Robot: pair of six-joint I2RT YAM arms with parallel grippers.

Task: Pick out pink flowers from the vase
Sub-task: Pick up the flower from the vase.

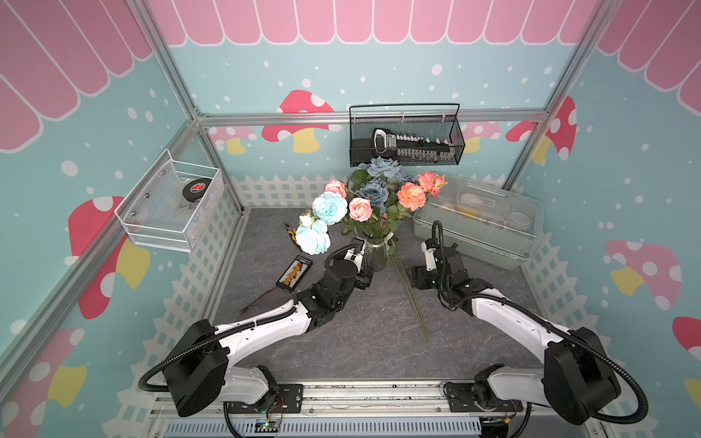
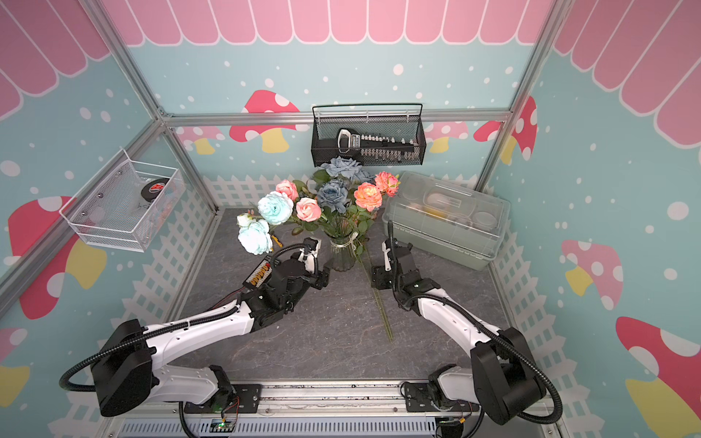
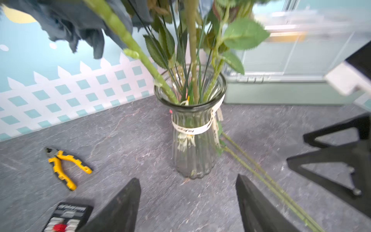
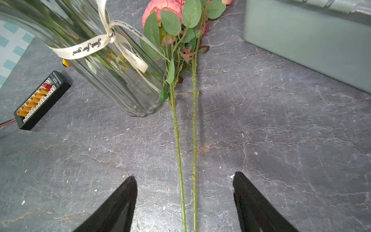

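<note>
A clear ribbed glass vase (image 1: 376,255) stands upright near the middle of a grey stone-patterned table (image 1: 360,341), a cream ribbon (image 4: 88,47) printed "Just for you" tied round its neck. It holds a mixed bouquet whose stems rise and fan outward. Among them, four of the pink flowers (image 1: 359,209) are in the vase, two pale pink on the side of the left arm and two coral ones leaning toward a translucent lidded plastic box (image 1: 478,223). Grey-blue roses (image 1: 373,191) sit at the back and pale aqua blooms (image 1: 329,208) droop over the left side. Two more pink flower stems (image 4: 176,130) lie flat on the table side by side, just beside the vase's base. Their long axis runs from the blooms (image 4: 162,8), between vase and box, toward the robot's edge of the table, with the bare ends pointing at the robot. The right gripper (image 4: 184,175) hangs above these stems with its claws wide apart, the stems passing between them in the wrist view, and it holds nothing. The left gripper (image 3: 187,179) faces the vase's base, claws apart and empty, its tips just short of the glass. Yellow-handled pliers (image 3: 62,166) and a black connector board (image 4: 40,100) lie on the left arm's side.
</note>
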